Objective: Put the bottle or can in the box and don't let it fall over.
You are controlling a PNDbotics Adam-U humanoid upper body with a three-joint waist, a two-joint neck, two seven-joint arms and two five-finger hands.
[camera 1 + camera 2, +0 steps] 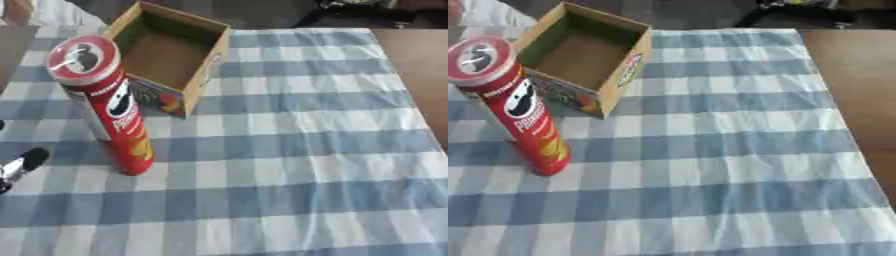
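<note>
Left eye view: tall red cylindrical chip can (114,107) upright, frame left, ungrasped, just in front of open brown cardboard box (213,62). Left hand (22,165) at left edge, finger state unclear. Still pre-grasp; next: grip, lift over the rim.

Right eye view: checked tabletop (737,150) open rightward; no hands visible.

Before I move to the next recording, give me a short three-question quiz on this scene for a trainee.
1. True or false: the red can already stands inside the cardboard box.
2. Is the box open at the top? A) open B) closed with a lid
3. Fill in: the left hand shows at the picture's ____ edge, apart from the can.

Key: 1 false, it stands upright on the checked cloth before the box. 2 A. 3 left.
</note>
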